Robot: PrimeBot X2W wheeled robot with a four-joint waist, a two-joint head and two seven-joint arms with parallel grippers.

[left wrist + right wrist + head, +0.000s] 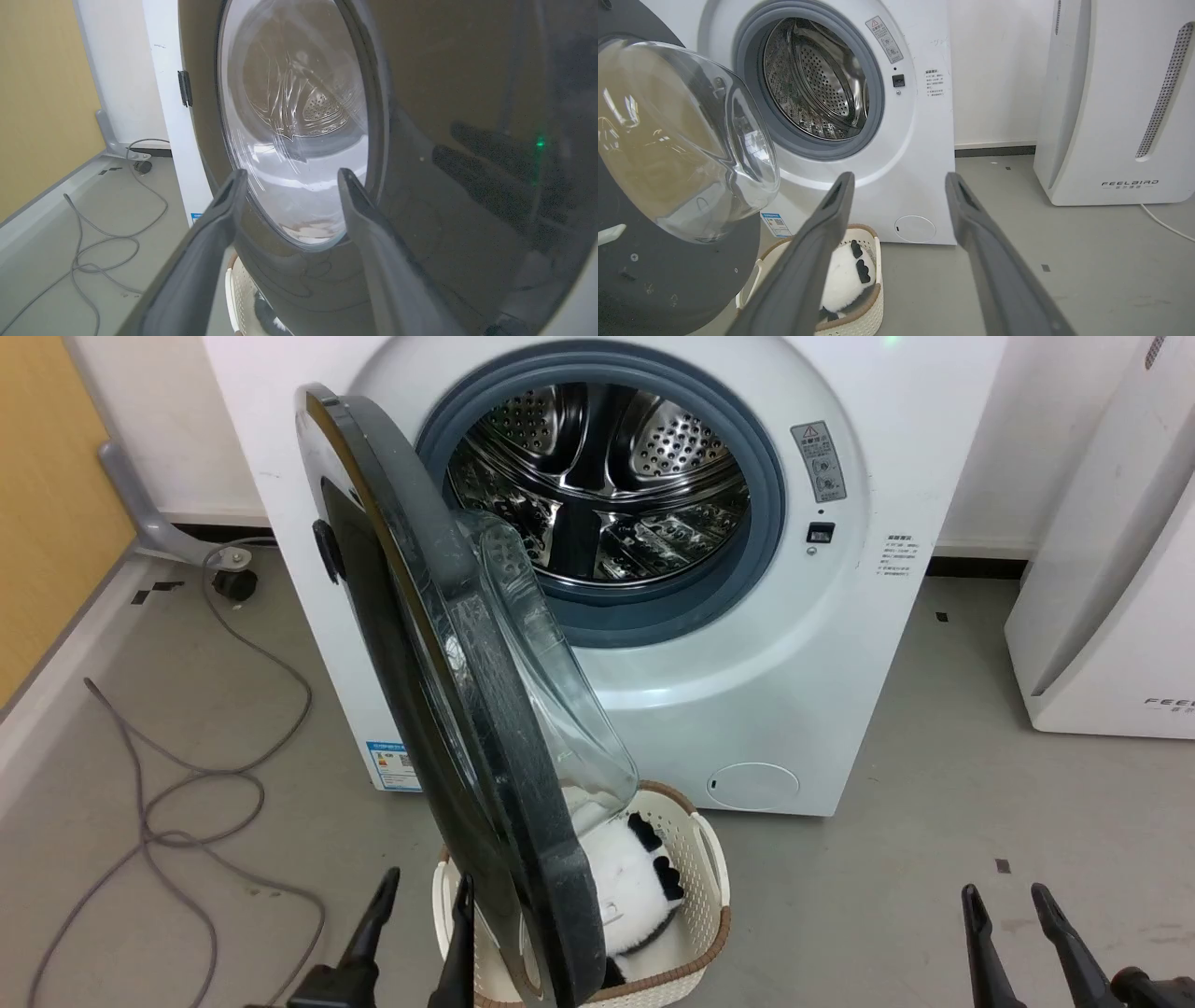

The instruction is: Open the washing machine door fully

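Washing machine door [439,691] hinged at left edge of washing machine [915,476], swung roughly halfway, hanging over basket [711,859] on floor. Left gripper [427,877] spread beside glossy outer face, contact unclear, likely placed to catch rim, draw door wider. Right gripper [1006,890] spread, empty, well apart.

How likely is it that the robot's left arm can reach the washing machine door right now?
Probably yes. The left gripper sits open right beside the door, facing its outer side near the lower edge, with nothing between them. Whether a finger touches it is unclear.
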